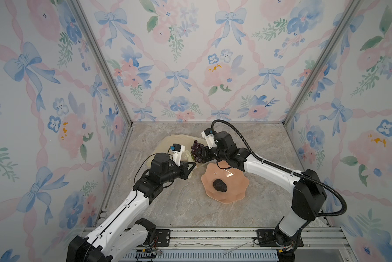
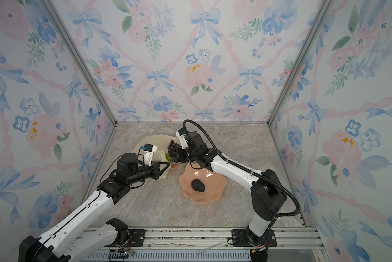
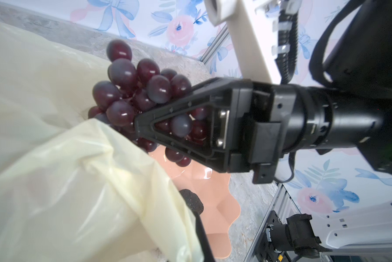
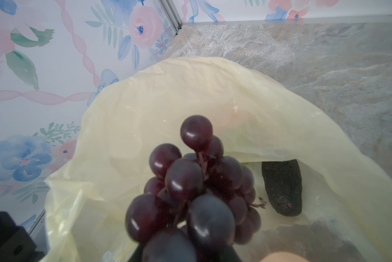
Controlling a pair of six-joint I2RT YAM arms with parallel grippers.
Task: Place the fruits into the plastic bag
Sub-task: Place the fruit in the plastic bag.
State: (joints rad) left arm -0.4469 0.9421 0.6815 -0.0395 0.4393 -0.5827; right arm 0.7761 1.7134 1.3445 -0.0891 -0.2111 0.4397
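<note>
Right end effector: grasping the grapes — the bunch sticks out past the fingertips, toward the bag.
Left end effector: clenched on the bag's near rim, lifting the mouth.
Your next move: the opening lies just beyond the grapes, on the robot's left — the right arm is the nearer one.
In the way: the raised rim flap; one avocado lies inside.
Left over: second avocado in the pink dish on the counter.
</note>
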